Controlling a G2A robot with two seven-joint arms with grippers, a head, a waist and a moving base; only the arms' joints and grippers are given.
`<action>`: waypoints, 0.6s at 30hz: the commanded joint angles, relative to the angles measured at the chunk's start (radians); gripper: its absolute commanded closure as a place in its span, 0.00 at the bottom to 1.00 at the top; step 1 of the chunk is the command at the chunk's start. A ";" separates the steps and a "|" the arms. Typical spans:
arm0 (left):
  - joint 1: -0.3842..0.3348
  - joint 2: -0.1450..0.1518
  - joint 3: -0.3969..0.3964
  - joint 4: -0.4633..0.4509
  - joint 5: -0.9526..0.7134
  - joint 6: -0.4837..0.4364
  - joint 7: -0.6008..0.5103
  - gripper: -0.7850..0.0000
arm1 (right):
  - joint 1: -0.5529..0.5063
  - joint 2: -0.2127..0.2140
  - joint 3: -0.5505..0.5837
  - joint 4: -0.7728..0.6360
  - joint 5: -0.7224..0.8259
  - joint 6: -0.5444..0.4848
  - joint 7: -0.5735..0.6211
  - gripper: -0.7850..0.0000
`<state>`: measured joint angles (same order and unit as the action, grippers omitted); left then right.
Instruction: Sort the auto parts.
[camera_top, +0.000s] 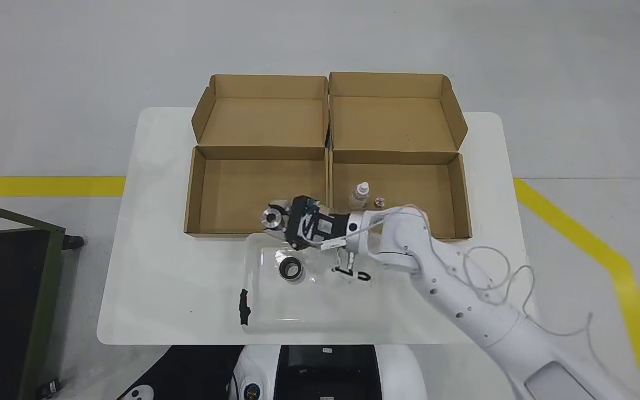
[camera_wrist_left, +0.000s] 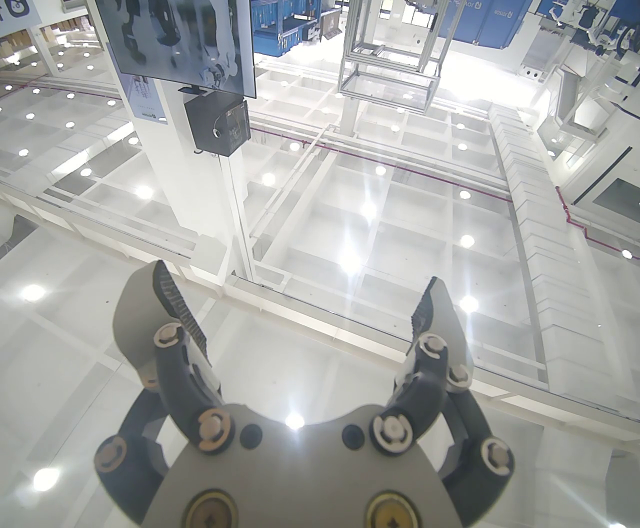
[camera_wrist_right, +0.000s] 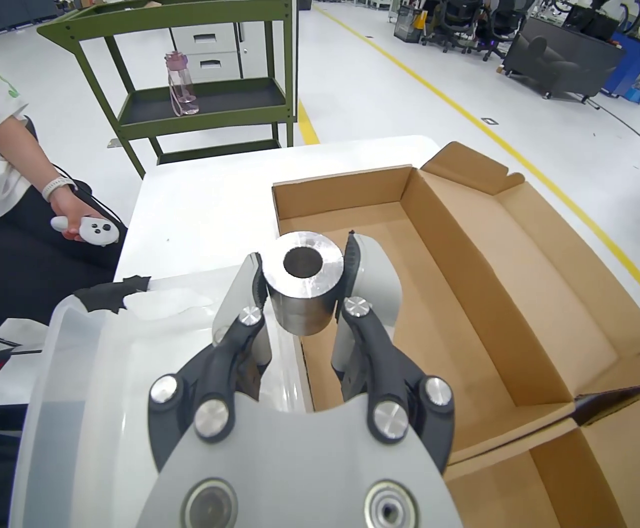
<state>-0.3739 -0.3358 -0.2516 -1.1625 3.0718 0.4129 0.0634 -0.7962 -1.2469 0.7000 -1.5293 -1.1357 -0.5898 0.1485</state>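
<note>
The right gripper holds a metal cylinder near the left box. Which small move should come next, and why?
Probably carry it slightly farther over the left box: the right gripper is shut on the metal cylinder, which hangs right by the box's near wall.

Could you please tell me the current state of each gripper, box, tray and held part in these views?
Empty cardboard box: open, flaps folded back.
Second cardboard box: open, two small parts inside.
Clear tray: holds a metal ring.
Right gripper: shut on the metal cylinder.
Left gripper: open, holding nothing, pointing at the ceiling.
</note>
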 joint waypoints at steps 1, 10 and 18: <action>0.000 0.000 0.000 0.000 0.000 0.000 0.000 0.00 | 0.016 -0.012 -0.020 0.021 -0.006 0.020 -0.002 1.00; 0.000 0.000 0.000 0.000 0.000 0.000 0.000 0.00 | 0.098 -0.077 -0.102 0.119 -0.023 0.084 -0.010 1.00; 0.000 0.000 0.000 0.000 0.000 0.000 0.000 0.00 | 0.113 -0.091 -0.107 0.146 -0.022 0.099 -0.023 1.00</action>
<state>-0.3739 -0.3358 -0.2516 -1.1625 3.0718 0.4129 0.0634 -0.6828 -1.3385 0.5928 -1.3827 -1.1577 -0.4910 0.1249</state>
